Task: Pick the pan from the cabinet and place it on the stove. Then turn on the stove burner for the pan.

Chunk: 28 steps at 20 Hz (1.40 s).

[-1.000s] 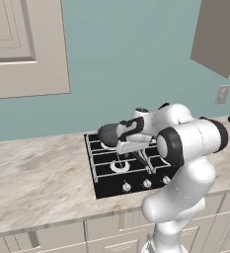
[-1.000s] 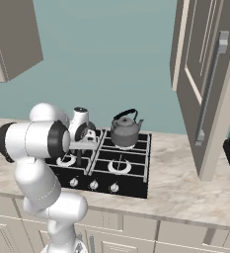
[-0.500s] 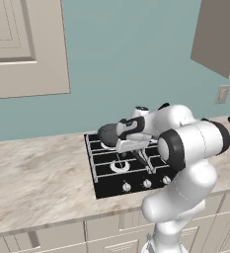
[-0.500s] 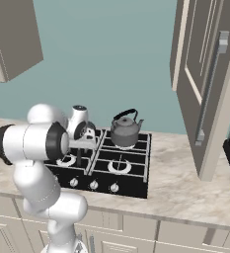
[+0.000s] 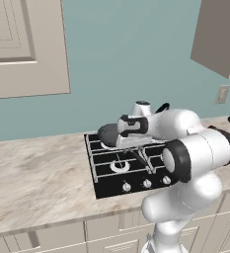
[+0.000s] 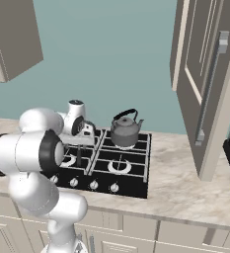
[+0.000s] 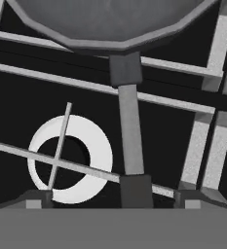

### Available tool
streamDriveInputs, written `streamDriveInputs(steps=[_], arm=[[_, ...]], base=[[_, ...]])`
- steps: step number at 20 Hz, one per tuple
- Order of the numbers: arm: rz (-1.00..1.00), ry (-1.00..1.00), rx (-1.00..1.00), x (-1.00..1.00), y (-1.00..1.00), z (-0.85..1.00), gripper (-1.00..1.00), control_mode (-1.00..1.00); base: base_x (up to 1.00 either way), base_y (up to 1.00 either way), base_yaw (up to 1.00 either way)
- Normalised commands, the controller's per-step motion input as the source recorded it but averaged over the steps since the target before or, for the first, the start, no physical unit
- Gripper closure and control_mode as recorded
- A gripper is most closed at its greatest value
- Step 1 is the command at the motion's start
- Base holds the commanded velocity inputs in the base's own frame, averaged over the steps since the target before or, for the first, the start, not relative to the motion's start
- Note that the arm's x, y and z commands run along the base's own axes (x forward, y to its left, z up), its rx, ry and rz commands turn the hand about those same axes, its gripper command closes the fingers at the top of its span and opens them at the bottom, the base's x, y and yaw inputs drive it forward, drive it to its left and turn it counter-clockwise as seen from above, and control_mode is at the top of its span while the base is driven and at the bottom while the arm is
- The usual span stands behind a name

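On marble counter — black stove, teal wall

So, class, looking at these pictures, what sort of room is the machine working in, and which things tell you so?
Most likely a home kitchen. A black gas stove sits in a marble-look counter, a grey kettle stands on one burner, and beige wall cabinets hang above.

Kettle on stove (rear burner).

You're looking at a home kitchen: a black gas cooktop with pale wire grates sits in a marbled beige counter, beige panelled wall cabinets above
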Motion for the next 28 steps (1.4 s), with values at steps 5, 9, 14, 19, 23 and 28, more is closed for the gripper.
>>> streamDriveInputs(steps=[5,9,14,19,23,28], arm=[[-0.11,0.0,-0.03,-0.32,0.0,0.32,-1.0,-1.0],[-0.17,0.0,0.0,-0.45,-0.01,0.4,-1.0,-1.0],[-0.18,0.0,0.0,-0.57,-0.04,0.18,-1.0,-1.0],[-0.15,0.0,-0.04,-0.7,-0.05,0.0,-1.0,-1.0],[-0.13,0.0,-0.04,-0.66,-0.19,0.0,-1.0,-1.0],[-0.11,0.01,-0.01,-0.48,-0.27,0.0,-1.0,-1.0]], base=[[0.0,0.0,0.0],[0.0,0.0,0.0],[0.0,0.0,0.0],[0.0,0.0,0.0],[0.0,0.0,0.0],[0.0,0.0,0.0]])
